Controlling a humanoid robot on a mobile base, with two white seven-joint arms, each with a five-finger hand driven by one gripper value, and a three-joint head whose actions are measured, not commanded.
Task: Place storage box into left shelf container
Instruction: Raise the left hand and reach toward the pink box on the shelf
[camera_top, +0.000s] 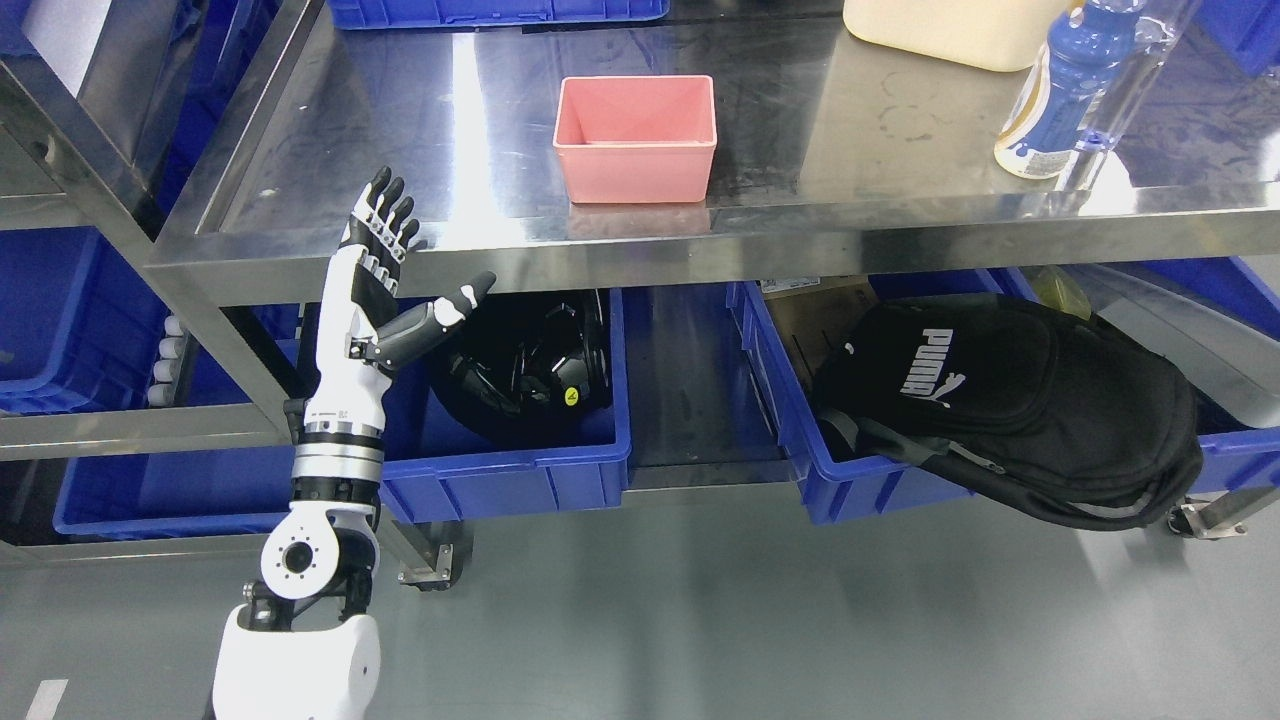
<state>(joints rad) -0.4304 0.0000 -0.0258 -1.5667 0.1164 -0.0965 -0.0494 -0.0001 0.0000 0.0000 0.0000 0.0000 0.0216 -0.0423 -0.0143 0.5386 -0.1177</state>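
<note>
The pink storage box is seen upright and empty on the steel table top, untouched, with a blue-capped bottle and a cream container at its 2 to 3 o'clock. The left hand is raised at the box's 8 o'clock, well apart, fingers spread wide and thumb out, nothing held. Below at 6 o'clock the left blue bin is seen holding a black helmet; at 4 o'clock a black Puma backpack is draped over the right blue bin.
</note>
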